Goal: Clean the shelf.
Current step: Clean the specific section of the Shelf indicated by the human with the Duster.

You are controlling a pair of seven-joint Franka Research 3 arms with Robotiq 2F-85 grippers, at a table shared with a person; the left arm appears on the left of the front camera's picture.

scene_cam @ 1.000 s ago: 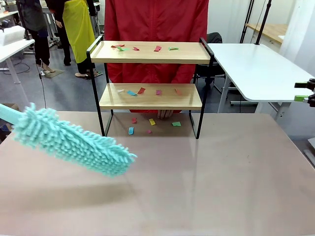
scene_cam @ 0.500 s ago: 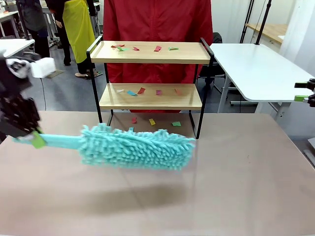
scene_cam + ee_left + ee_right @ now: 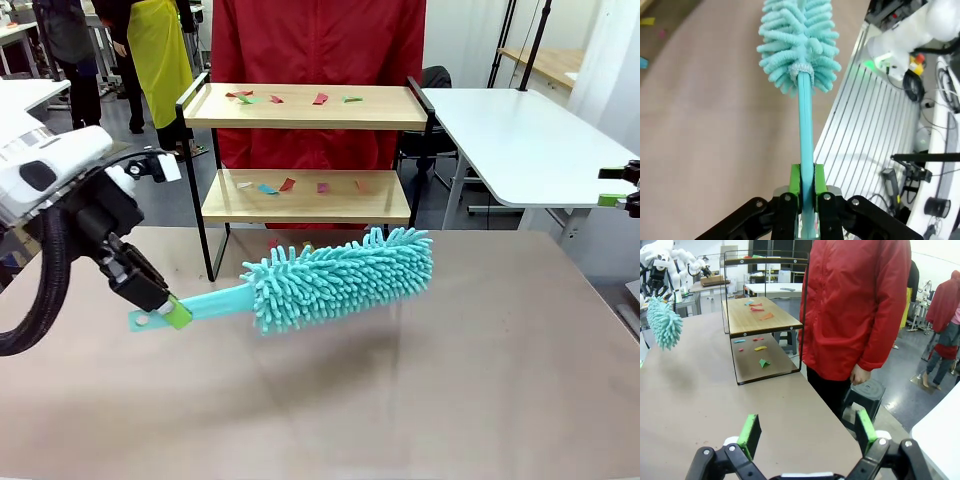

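Note:
The shelf (image 3: 305,107) stands at the table's far middle, with coloured paper scraps (image 3: 290,98) on its top board, on the lower board and on the table under it. My left gripper (image 3: 160,312) is shut on the handle of a teal fluffy duster (image 3: 340,278). The duster's head hangs just in front of the shelf's lower right part, above the table. In the left wrist view the green pads (image 3: 795,179) clamp the duster (image 3: 799,45) handle. My right gripper (image 3: 807,432) is open and holds nothing, far off at the right edge (image 3: 618,187). It sees the shelf (image 3: 760,315) end-on.
A person in a red jacket (image 3: 318,60) stands close behind the shelf, a hand (image 3: 858,374) hanging at the table's far edge. A white table (image 3: 520,140) stands at the back right. A black stool (image 3: 867,392) is beside the person.
My left arm has come in from the left. The duster has swung right and upward, from low at the left to just in front of the shelf.

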